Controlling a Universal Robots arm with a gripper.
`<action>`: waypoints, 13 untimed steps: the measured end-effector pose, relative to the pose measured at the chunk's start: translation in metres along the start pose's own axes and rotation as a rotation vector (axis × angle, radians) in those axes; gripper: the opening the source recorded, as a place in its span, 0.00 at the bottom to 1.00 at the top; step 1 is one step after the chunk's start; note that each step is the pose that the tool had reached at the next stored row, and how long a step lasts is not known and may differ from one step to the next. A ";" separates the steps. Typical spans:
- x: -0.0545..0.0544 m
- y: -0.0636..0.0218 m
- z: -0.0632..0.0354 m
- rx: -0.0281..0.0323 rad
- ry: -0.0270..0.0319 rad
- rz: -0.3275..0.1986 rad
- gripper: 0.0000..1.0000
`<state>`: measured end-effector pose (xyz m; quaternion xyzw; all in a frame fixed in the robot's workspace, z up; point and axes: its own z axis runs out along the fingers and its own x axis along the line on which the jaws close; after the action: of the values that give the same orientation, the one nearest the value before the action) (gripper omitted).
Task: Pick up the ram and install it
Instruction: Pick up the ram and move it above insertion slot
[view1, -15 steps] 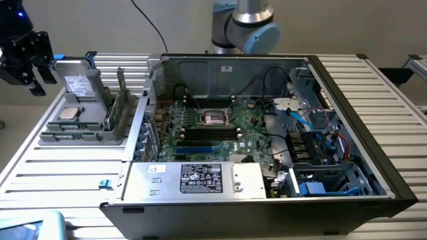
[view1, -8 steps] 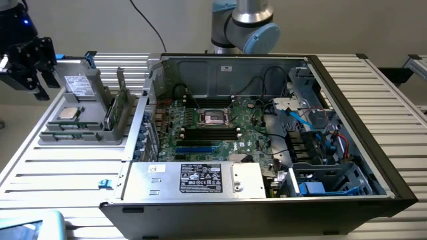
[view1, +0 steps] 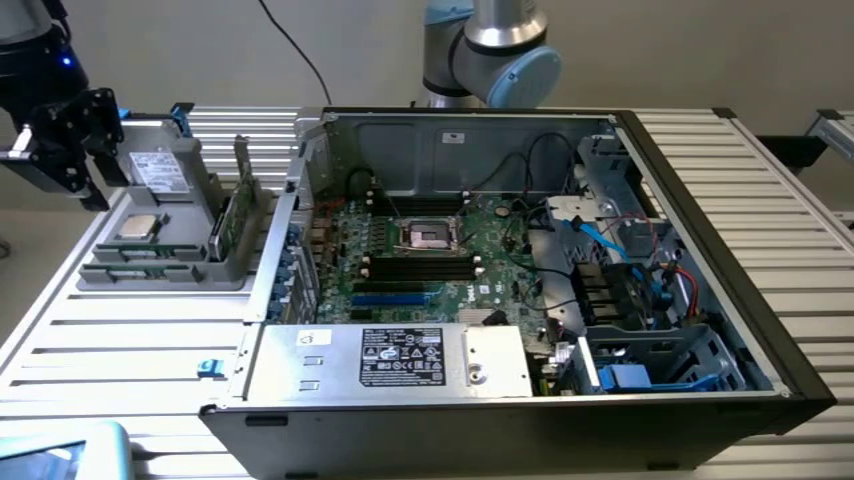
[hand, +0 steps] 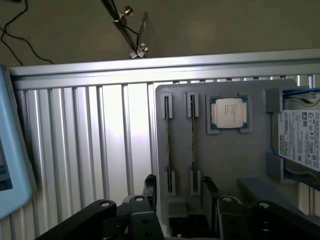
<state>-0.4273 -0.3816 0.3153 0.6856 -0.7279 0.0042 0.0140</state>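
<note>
wrist view: gripper (hand: 180, 195), jaws spread, over the ram (hand: 168, 145) edge-on in its tray (hand: 230, 160); exterior view adds the computer case (view1: 400, 135).

A ribbed silver metal counter (view1: 134, 335) carries several things. Towards the exterior view's left rests a grey plastic slotted parts holder (view1: 160, 275). Just beside it, towards the right, lies a large black computer case (view1: 467, 430), open on top.
</note>
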 end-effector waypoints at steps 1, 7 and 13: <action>0.000 -0.0006 0.0019 -0.0001 0.0000 0.000 0.49; 0.000 -0.0010 0.0128 -0.0001 0.0001 0.000 0.49; 0.002 -0.0011 0.0237 -0.0002 0.0001 0.000 0.49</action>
<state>-0.4266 -0.3840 0.2916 0.6856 -0.7279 0.0042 0.0140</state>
